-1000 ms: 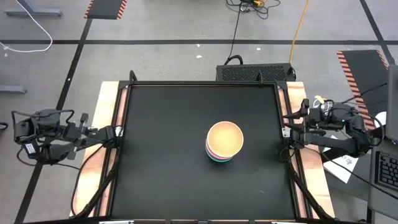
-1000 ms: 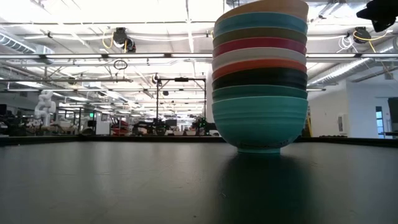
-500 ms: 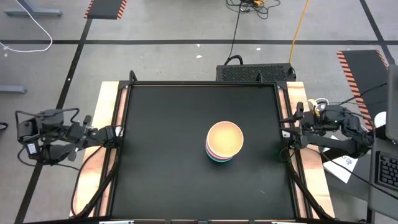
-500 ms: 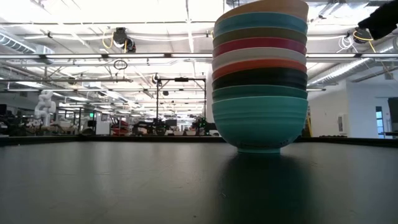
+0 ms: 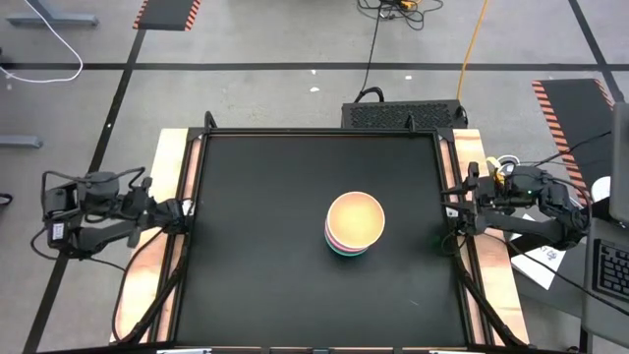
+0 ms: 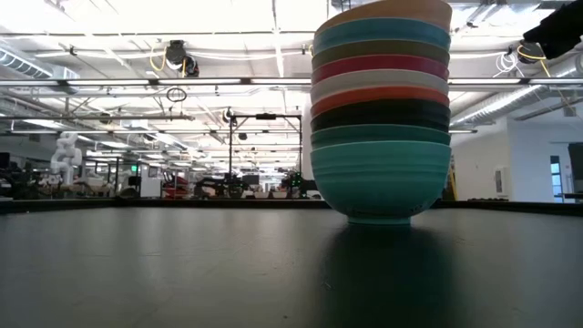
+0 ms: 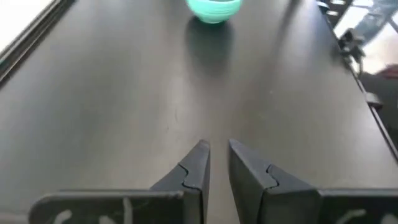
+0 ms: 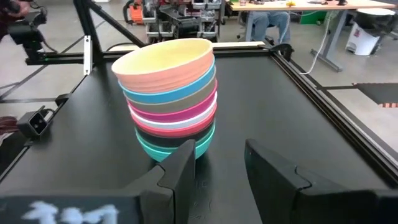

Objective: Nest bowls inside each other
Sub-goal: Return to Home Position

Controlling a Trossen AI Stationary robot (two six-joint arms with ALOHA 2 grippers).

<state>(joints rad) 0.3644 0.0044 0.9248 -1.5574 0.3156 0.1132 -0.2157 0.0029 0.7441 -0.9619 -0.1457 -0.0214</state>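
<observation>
The bowls stand nested in one stack (image 5: pixel 354 224) right of the table's middle, resting on the turquoise bottom bowl (image 6: pixel 381 182), with a peach-orange bowl (image 8: pixel 166 61) on top. The stack also shows in the right wrist view (image 8: pixel 169 106), and its turquoise foot shows far off in the left wrist view (image 7: pixel 213 9). My left gripper (image 5: pixel 182 209) waits at the table's left edge, its fingers (image 7: pixel 219 155) a narrow gap apart with nothing between them. My right gripper (image 5: pixel 456 209) waits at the right edge, open and empty (image 8: pixel 219 149), pointing at the stack.
The black table top (image 5: pixel 265 246) lies bare around the stack. Wooden strips and dark frame rails (image 5: pixel 187 177) run along its left and right edges. A black box (image 5: pixel 403 115) stands past the far edge. Papers (image 5: pixel 539 261) lie off the table at the right.
My left arm has shifted a little toward the table and sunk slightly, and its wrist has rolled. The stack of bowls has kept still.
</observation>
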